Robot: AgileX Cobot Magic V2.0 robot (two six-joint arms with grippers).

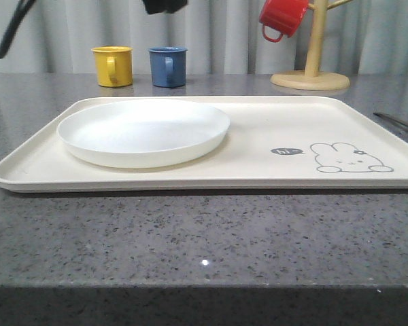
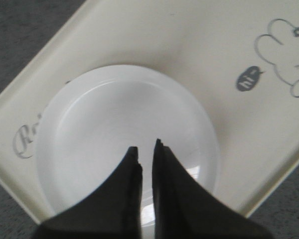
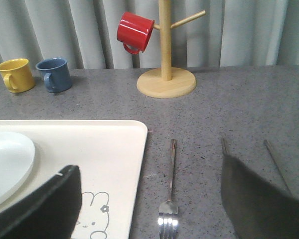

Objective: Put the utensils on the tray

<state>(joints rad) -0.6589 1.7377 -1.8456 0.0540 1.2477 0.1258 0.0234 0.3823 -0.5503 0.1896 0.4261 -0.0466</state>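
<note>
A round white plate point(image 1: 143, 129) lies on the left half of the cream rabbit tray point(image 1: 272, 122). In the left wrist view my left gripper point(image 2: 146, 145) hangs above the plate point(image 2: 114, 114), shut to a thin slit with nothing in it. My right gripper point(image 3: 148, 164) is wide open over the table just right of the tray point(image 3: 104, 144). The silver fork point(image 3: 170, 184) lies on the counter between its fingers, tines toward the camera. Two more utensils point(image 3: 274, 159) lie further right, partly hidden by one finger, and the fork's handle shows as a thin strip point(image 1: 398, 122) in the front view.
Behind the tray stand a yellow mug point(image 1: 113, 66) and a blue mug point(image 1: 168, 66). At the back right a red mug point(image 1: 282, 17) hangs on a wooden mug tree point(image 1: 310, 79). Grey speckled counter point(image 1: 204, 238) runs in front of the tray.
</note>
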